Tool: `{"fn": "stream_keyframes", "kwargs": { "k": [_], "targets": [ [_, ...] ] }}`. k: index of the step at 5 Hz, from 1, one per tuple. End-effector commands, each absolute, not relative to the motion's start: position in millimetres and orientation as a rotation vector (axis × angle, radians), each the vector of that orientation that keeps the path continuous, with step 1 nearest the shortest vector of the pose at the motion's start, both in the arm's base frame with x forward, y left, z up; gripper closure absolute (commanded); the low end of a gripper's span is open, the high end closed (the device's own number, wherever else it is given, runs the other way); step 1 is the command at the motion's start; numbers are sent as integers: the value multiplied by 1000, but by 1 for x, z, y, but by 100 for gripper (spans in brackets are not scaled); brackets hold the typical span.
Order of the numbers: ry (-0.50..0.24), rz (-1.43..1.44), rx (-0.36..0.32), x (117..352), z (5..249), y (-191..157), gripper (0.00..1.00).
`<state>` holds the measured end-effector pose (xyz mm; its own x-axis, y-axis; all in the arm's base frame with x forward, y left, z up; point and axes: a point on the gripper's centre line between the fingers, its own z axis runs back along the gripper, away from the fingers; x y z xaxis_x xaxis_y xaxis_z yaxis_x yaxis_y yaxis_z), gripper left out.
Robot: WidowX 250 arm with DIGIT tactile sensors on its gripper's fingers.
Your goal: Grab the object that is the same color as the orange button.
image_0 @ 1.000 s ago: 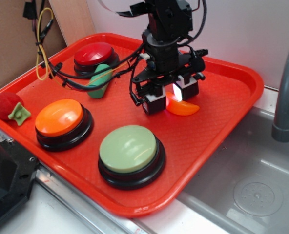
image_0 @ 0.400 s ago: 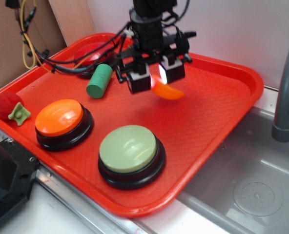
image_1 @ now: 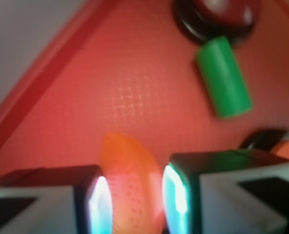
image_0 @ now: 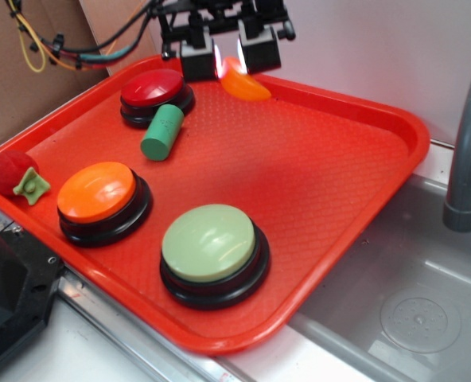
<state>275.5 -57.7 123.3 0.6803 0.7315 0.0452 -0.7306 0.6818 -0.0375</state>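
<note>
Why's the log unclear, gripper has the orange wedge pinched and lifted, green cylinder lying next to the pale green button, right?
Not quite. The gripper does hold the orange wedge lifted off the tray, but the green cylinder lies beside the red button, not the pale green button. The exterior view shows it.

The tray on the table lies bare across its middle and right side, so I can pass freely there. Along the left stand the red button, the green cylinder just beside it, and the orange button. The pale green button blocks the near edge.
</note>
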Motion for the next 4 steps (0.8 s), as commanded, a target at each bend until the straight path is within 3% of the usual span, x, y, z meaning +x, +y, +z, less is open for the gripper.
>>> {"fn": "stream_keyframes", "kwargs": {
  "k": [1,3,4],
  "targets": [
    [-117,359,-103,289,198,-39,100],
    [-160,219,-76,280,238,-23,100],
    [-217,181,-99,266,243,-22,100]
  ]
}}
